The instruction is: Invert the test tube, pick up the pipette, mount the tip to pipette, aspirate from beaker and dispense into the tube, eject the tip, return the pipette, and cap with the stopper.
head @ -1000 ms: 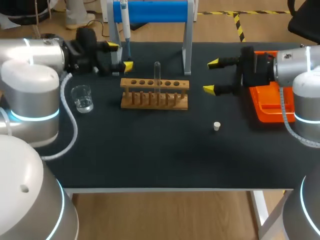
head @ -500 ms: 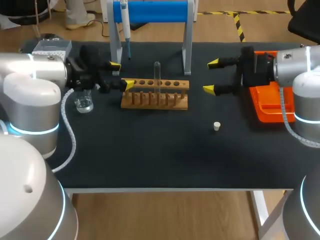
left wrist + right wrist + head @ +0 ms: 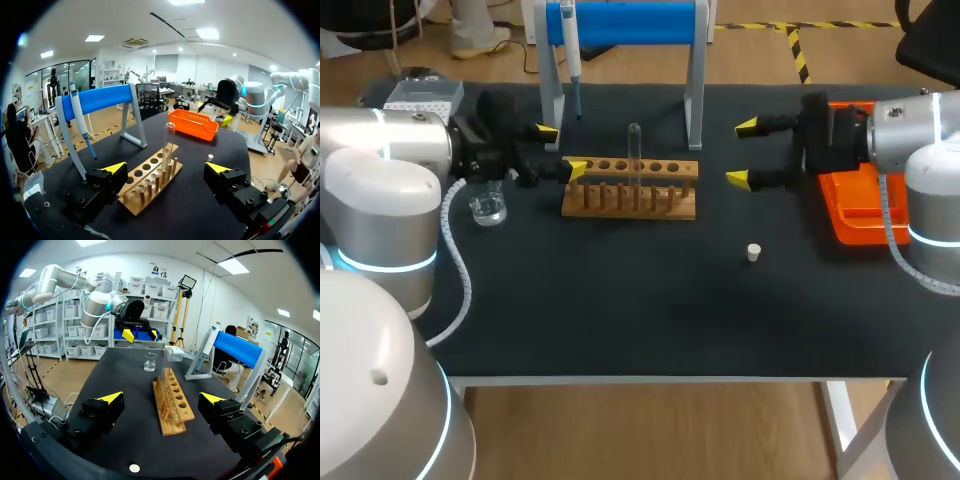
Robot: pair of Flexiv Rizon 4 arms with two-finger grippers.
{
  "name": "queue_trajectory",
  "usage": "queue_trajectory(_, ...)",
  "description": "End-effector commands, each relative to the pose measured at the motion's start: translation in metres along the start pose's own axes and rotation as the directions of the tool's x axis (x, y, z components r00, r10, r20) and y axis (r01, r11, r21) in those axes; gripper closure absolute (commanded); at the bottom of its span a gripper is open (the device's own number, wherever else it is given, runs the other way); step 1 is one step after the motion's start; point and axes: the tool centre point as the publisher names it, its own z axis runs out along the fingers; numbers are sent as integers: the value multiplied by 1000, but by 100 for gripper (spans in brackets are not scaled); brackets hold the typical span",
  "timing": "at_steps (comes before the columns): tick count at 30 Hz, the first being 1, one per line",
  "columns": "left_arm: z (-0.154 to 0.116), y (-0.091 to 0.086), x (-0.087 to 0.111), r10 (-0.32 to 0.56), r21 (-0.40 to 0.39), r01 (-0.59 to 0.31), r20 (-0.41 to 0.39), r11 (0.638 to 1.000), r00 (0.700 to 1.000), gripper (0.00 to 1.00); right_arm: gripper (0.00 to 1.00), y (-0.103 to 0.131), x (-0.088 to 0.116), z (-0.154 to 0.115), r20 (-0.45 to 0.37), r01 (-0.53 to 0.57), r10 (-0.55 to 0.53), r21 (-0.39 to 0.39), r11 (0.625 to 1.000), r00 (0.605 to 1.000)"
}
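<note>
A clear test tube (image 3: 634,150) stands upside down in the wooden rack (image 3: 630,188) at the table's middle back. My left gripper (image 3: 562,150) is open at the rack's left end, above it and touching nothing. In the left wrist view the left gripper (image 3: 166,167) has the rack (image 3: 150,180) and tube (image 3: 168,142) ahead of it. My right gripper (image 3: 742,152) hangs open to the right of the rack, holding nothing. The pipette (image 3: 572,60) hangs on the blue stand (image 3: 620,22). A glass beaker (image 3: 487,205) sits under my left arm. The white stopper (image 3: 753,252) lies right of centre.
An orange tray (image 3: 855,205) lies at the right edge, under my right arm. A clear box (image 3: 420,95) sits at the far left. The stand's grey legs (image 3: 695,100) rise just behind the rack.
My left gripper has come forward from near the stand to the rack's left end, now partly covering the beaker. It has kept still over the last half second. The right arm has not moved.
</note>
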Motion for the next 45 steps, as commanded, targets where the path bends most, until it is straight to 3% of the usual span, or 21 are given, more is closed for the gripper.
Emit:
queue_trajectory(1, -1, 0, 0, 0, -1, 0, 0, 1000, 1000, 0, 0, 0, 0, -1, -2, -1, 1, 3, 1000, 1000)
queue_trajectory(7, -1, 0, 0, 0, -1, 0, 0, 1000, 1000, 0, 0, 0, 0, -1, -2, -1, 1, 3, 1000, 1000)
queue_trajectory(12, -1, 0, 0, 0, -1, 0, 0, 1000, 1000, 0, 0, 2, -3, 17, -32, 12, -13, -12, 1000, 999)
queue_trajectory(22, -1, 0, 0, 0, -1, 0, 0, 1000, 1000, 0, 0, 14, 4, 61, -138, 43, -59, -122, 992, 989)
queue_trajectory(35, -1, 0, 0, 0, -1, 0, 0, 1000, 1000, 0, 0, 29, -4, 105, -256, -85, -2, -327, 941, 967)
queue_trajectory(45, -1, 0, 0, 0, -1, 0, 0, 1000, 1000, 0, 0, 37, -6, 128, -311, -98, -20, -358, 929, 950)
